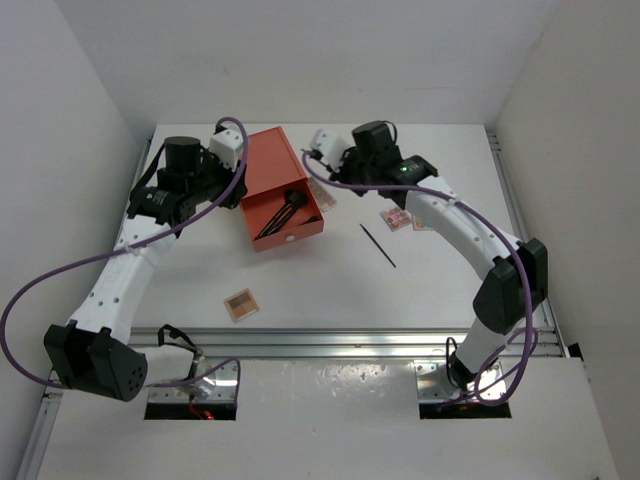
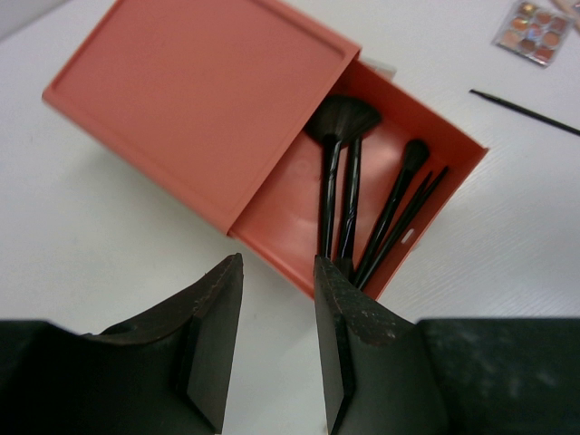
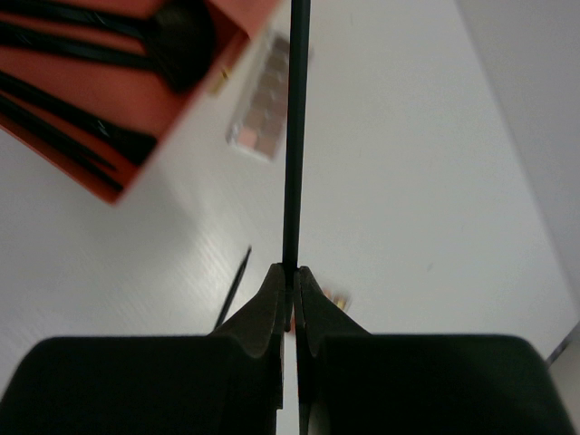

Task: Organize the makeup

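Pinches a thin black stick (image 3: 295,136) in the right gripper (image 3: 292,270), left gripper (image 2: 276,272) parted by the drawer (image 2: 281,195); risks swivelling it in that narrow pinch and missing the drawer.

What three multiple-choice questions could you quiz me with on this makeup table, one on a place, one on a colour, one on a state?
1. Where is the fan brush? A in the open drawer; B on the table; C in the left jaws.
2. What colour is the drawer box? A blue; B orange-red; C green.
3. The right jaws are: A wide open; B shut on a thin black stick; C shut on a palette.
Answers: A, it lies inside the drawer; B, its lid shows orange-red; B, they pinch the stick.
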Robot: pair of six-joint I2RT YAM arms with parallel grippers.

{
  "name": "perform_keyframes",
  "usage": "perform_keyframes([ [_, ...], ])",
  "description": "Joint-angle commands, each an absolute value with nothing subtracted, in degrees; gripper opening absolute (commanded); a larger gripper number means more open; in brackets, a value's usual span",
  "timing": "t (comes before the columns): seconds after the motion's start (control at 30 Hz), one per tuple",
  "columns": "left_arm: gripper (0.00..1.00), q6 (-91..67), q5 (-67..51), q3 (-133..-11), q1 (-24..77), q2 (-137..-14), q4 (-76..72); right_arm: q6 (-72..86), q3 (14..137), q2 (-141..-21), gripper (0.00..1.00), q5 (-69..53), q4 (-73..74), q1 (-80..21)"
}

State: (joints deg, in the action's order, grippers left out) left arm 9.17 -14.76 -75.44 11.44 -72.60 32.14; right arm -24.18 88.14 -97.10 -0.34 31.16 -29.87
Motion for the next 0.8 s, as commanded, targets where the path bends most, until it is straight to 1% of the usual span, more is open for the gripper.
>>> perform_keyframes([
  [0.0, 0.42, 4.5, -11.7, -72.8, 9.6, -68.6, 28.8, -33.8, 91.4, -102.5, 0.0, -5.4, 25.5, -35.2],
  [0.03, 0.42, 3.8, -9.0, -72.3, 9.1, -68.0, 28.8, -34.9, 95.1, -103.8, 0.0, -5.4, 25.3, -36.7],
  [0.13, 0.41, 3.2, -4.2, -70.6, 8.5, -66.4, 28.3, -38.4, 100.6, -110.0, 0.0, -5.6, 24.7, -38.8],
  [0.2, 0.4, 2.5, -0.6, -69.8, 7.8, -64.9, 28.3, -38.8, 102.2, -113.8, 0.0, -6.3, 23.4, -40.2],
  [0.4, 0.4, 1.9, 2.4, -67.1, 6.6, -63.8, 27.2, -38.8, 101.2, -118.7, 0.0, -6.5, 21.4, -41.2],
  [0.67, 0.4, 1.9, 0.5, -67.1, 6.1, -64.3, 26.2, -39.3, 98.2, -118.2, 0.0, -4.4, 20.0, -41.5],
  [0.7, 0.4, 1.9, 0.5, -67.1, 6.1, -64.3, 26.2, -39.0, 97.9, -118.0, 0.11, -4.2, 20.0, -41.7],
  [0.77, 0.4, 1.9, 0.5, -67.1, 6.1, -64.3, 26.2, -39.1, 96.9, -117.5, 0.23, -3.7, 19.6, -41.9],
])
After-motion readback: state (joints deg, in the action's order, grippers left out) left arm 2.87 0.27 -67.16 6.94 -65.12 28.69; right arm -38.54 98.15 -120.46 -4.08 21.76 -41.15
